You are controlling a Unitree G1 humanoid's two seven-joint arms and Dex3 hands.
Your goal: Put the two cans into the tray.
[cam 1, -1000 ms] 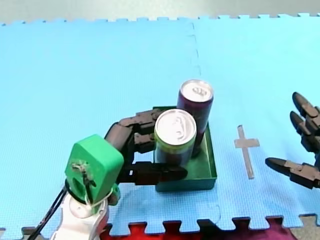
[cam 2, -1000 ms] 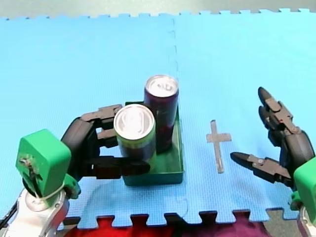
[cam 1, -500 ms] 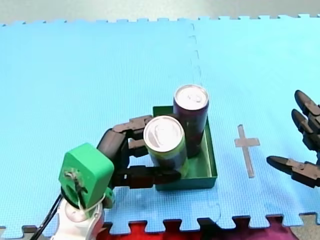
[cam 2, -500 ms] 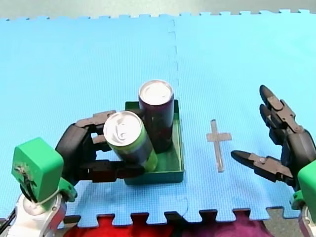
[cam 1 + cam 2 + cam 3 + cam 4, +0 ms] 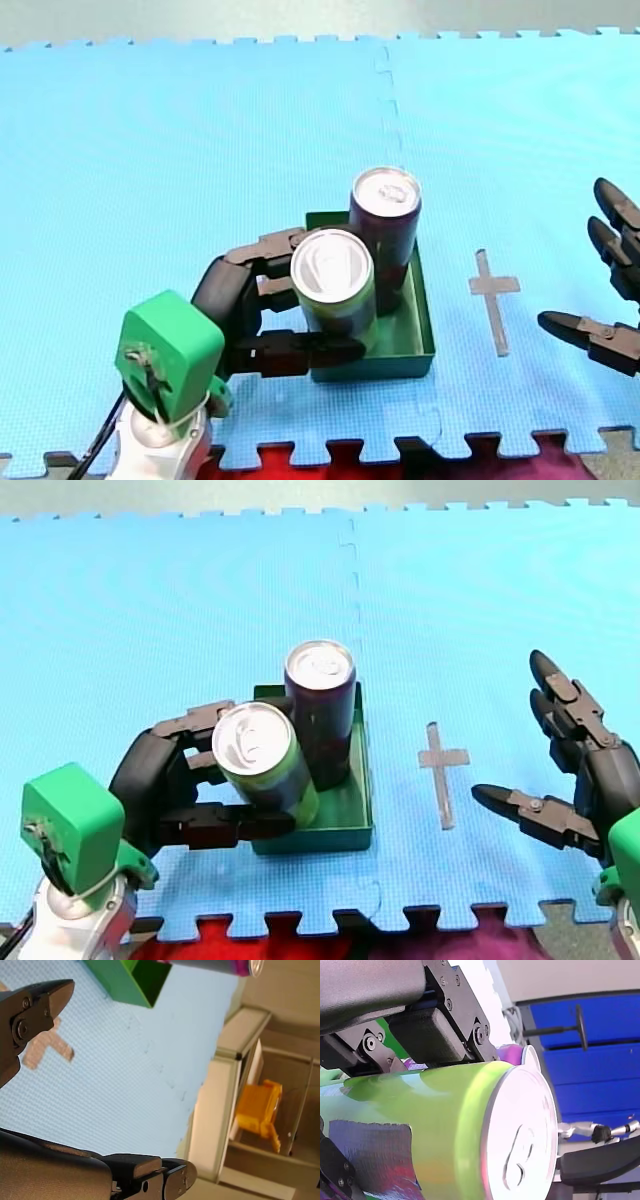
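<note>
Left robot hand (image 5: 165, 785) around left-tilted can (image 5: 268, 778)

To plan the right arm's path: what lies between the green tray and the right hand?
In both head views, only blue mat with a grey tape cross lies between tray and empty right hand.

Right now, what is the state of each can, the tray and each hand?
green can: tilted, gripped by the left hand at the tray's near left corner
purple can: upright, standing in the tray
tray: on the mat
left hand: shut on the green can
right hand: open, beside the tape cross
</note>
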